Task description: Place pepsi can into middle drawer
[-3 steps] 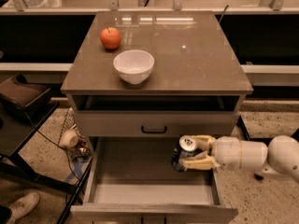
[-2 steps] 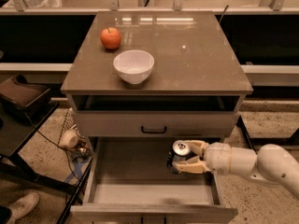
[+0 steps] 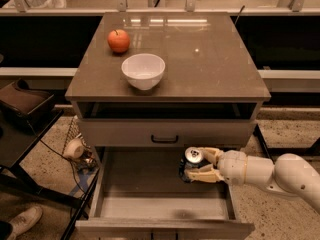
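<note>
The pepsi can point(image 3: 191, 162) is dark blue with a silver top. It is held upright in the air over the open middle drawer point(image 3: 150, 176), toward its right side near the back. My gripper point(image 3: 199, 165) reaches in from the right on a white arm, and its pale fingers point(image 3: 206, 174) are closed around the can. The drawer is pulled out wide, with pale sides and a grey-brown floor. Above it is the upper drawer point(image 3: 165, 133), closed, with a black bar handle.
A red apple point(image 3: 119, 40) and a white bowl point(image 3: 143, 70) sit on the cabinet top point(image 3: 200, 59). A dark stand point(image 3: 25, 109) with cables and a small round object point(image 3: 73, 148) are on the floor at left. A shoe point(image 3: 20, 221) shows at bottom left.
My gripper has moved left and farther over the drawer with the can in it, and a little lower.
</note>
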You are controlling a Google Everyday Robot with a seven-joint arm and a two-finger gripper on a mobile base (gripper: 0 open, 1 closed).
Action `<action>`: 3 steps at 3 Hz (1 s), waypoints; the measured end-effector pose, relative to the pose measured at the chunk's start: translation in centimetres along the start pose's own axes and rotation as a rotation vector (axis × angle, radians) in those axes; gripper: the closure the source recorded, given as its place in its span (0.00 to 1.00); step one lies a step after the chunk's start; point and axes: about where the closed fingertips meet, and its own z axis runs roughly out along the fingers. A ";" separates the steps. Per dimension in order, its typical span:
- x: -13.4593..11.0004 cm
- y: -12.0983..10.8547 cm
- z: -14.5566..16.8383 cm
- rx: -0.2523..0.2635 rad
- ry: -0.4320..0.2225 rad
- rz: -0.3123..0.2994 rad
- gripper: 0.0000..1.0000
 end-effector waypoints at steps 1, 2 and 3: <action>2.2 0.7 2.8 -0.046 -0.037 -0.003 1.00; 7.1 2.5 9.0 -0.138 -0.080 -0.035 1.00; 9.8 3.2 12.5 -0.182 -0.088 -0.052 1.00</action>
